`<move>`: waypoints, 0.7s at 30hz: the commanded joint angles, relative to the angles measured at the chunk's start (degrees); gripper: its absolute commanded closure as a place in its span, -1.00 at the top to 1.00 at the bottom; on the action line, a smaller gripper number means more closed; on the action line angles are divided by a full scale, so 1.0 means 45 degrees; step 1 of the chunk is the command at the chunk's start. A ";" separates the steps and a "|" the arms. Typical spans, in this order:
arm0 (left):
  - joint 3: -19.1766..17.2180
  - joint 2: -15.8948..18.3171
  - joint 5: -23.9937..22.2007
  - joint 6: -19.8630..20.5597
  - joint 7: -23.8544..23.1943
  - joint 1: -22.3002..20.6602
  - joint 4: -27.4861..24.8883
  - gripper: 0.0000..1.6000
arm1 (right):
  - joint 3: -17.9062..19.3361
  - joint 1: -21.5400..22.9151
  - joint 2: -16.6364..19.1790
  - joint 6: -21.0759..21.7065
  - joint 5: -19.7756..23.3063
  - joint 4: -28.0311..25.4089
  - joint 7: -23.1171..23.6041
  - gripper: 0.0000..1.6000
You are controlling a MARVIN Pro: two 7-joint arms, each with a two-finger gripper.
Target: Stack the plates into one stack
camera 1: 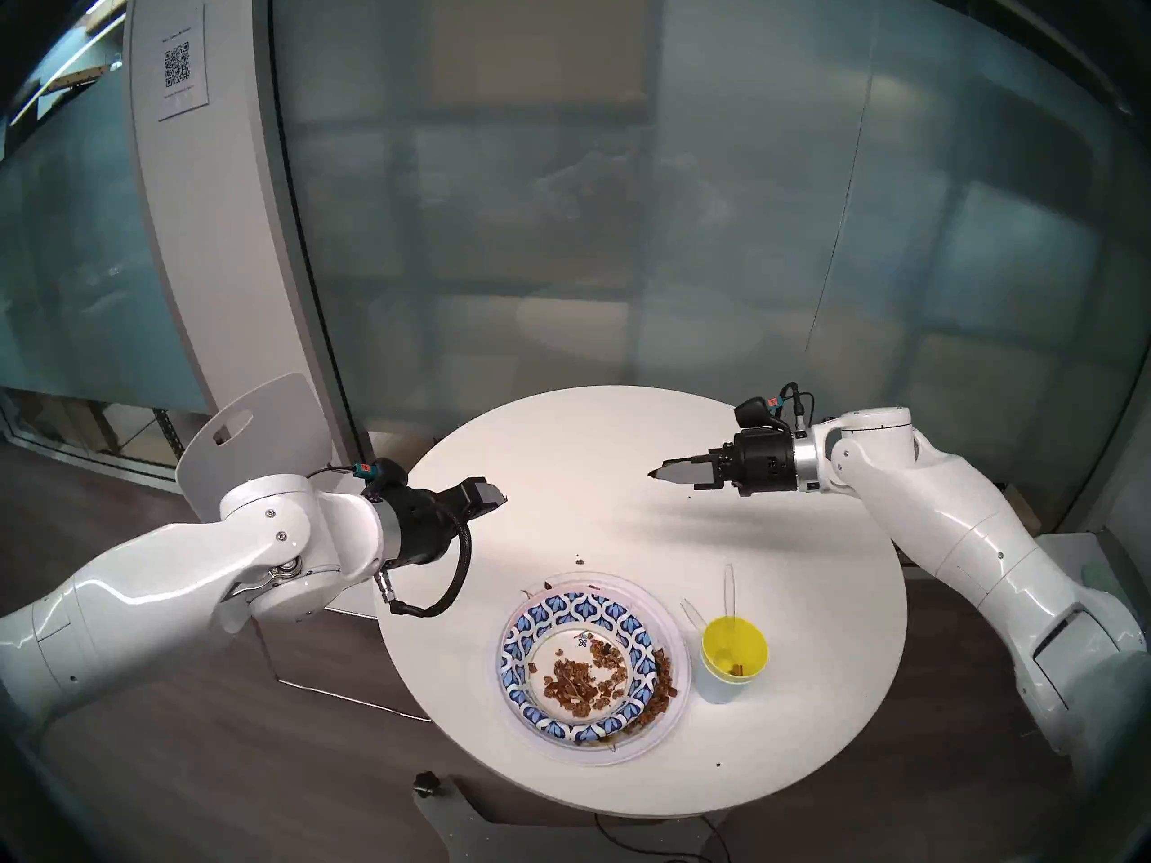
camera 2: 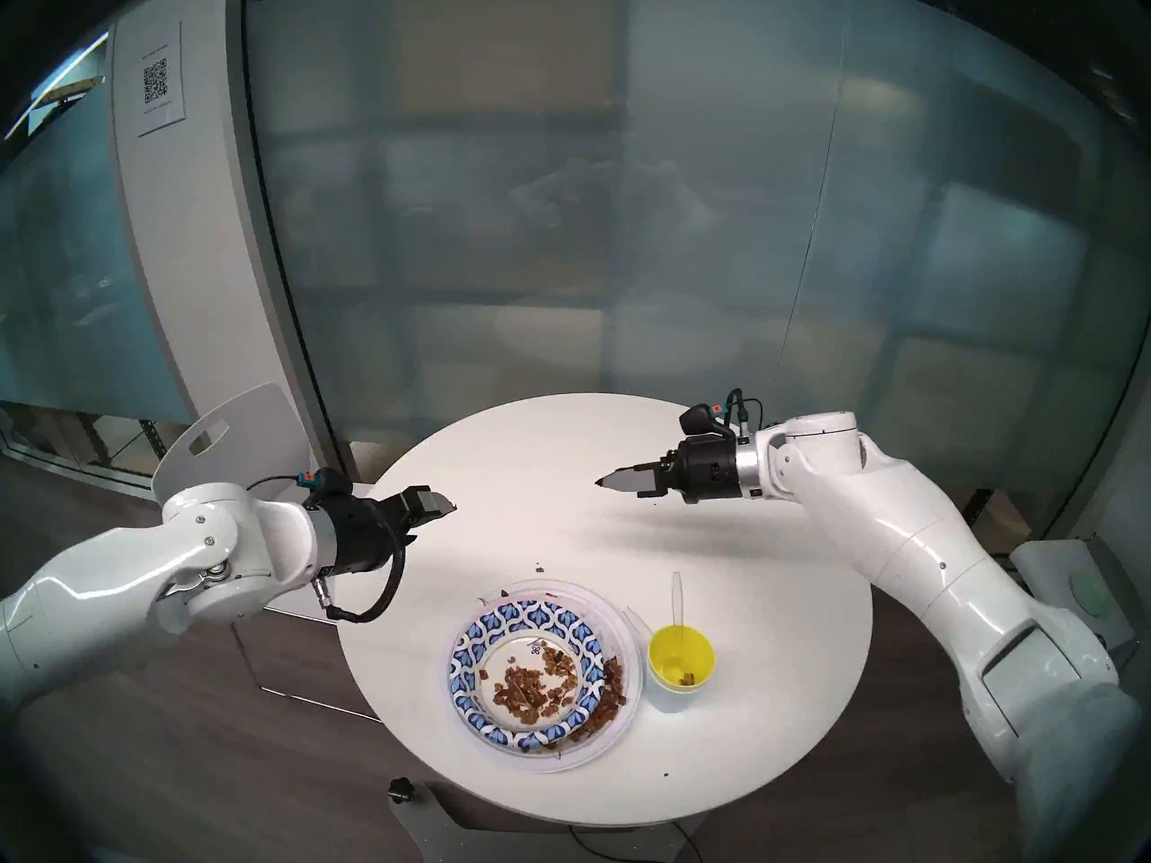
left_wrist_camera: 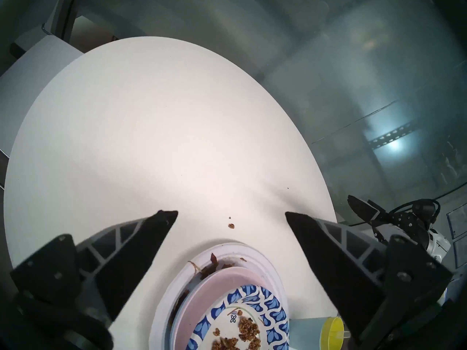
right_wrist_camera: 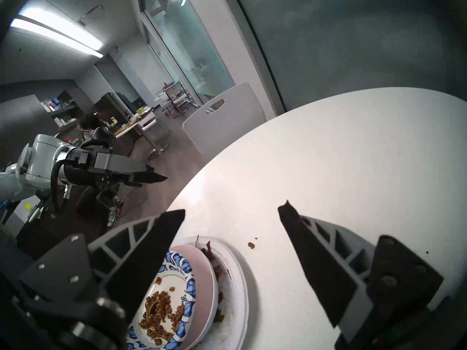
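The stack of round plates [camera 1: 595, 665] — blue-white leaf-patterned paper plate uppermost — sits on the round white desk [camera 1: 560, 469] between and below both arms, each with jaws spread, empty.

Head pair overhead, wrists low and close

Looked down on the round table [camera 1: 560, 469]; wrist views skimmed across it from opposite sides, sharing the plate stack [left_wrist_camera: 235, 304].
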 commanded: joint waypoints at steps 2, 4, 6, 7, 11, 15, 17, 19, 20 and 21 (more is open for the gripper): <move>-0.0143 0.0101 0.0199 0.0055 -0.0149 -0.0173 -0.0600 1.00 | 0.1214 -0.1667 0.1616 -0.0394 0.0873 -0.1337 -0.0193 0.80; -0.0110 0.0101 0.0284 0.0087 -0.0149 -0.0167 -0.0682 1.00 | 0.1356 -0.1975 0.1863 -0.0431 0.1000 -0.1589 -0.0202 0.78; -0.0059 0.0088 0.0366 0.0126 -0.0159 -0.0136 -0.0805 1.00 | 0.1438 -0.2567 0.2369 -0.0502 0.1156 -0.2229 -0.0302 0.79; -0.0041 0.0087 0.0395 0.0140 -0.0160 -0.0124 -0.0851 1.00 | 0.1438 -0.2731 0.2502 -0.0534 0.1238 -0.2403 -0.0320 0.75; 0.0032 0.0083 0.0503 0.0186 -0.0160 -0.0095 -0.0967 1.00 | 0.1532 -0.3512 0.3177 -0.0606 0.1605 -0.3155 -0.0465 0.58; 0.0098 0.0077 0.0600 0.0207 -0.0150 -0.0082 -0.1064 1.00 | 0.1629 -0.4023 0.3573 -0.0756 0.1886 -0.3559 -0.0677 0.57; 0.0135 0.0078 0.0664 0.0210 -0.0136 -0.0082 -0.1128 1.00 | 0.1789 -0.4532 0.4007 -0.0994 0.2212 -0.4005 -0.0936 0.62; 0.0165 0.0077 0.0718 0.0193 -0.0122 -0.0080 -0.1180 1.00 | 0.1874 -0.4842 0.4242 -0.1200 0.2485 -0.4283 -0.1162 0.66; 0.0179 0.0079 0.0744 0.0189 -0.0117 -0.0083 -0.1196 1.00 | 0.2030 -0.5158 0.4427 -0.1355 0.2688 -0.4521 -0.1300 0.66; 0.0191 0.0082 0.0768 0.0183 -0.0111 -0.0082 -0.1209 1.00 | 0.2121 -0.5364 0.4566 -0.1458 0.2836 -0.4705 -0.1417 0.72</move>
